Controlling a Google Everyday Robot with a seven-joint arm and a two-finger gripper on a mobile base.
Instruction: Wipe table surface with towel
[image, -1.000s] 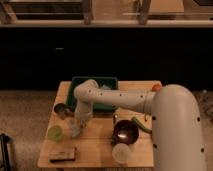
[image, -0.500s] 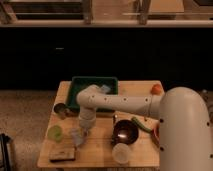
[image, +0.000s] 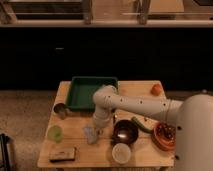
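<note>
The white robot arm's gripper (image: 94, 129) reaches down to a pale crumpled towel (image: 90, 134) on the wooden table (image: 142, 89); its grip cannot be made out.

— What moved since a second ago?
— Your arm (image: 131, 102) swung rightward; the gripper (image: 95, 128), earlier beside the green cup (image: 55, 133), now sits mid-table, apparently over the towel (image: 90, 134).

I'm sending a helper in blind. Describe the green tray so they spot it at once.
On the wooden table, look to the back edge, left of centre. The green tray sits there, behind the robot's hand, which is lowered toward the tabletop. It is the only rectangular, walled container; the dishes nearby are round.
</note>
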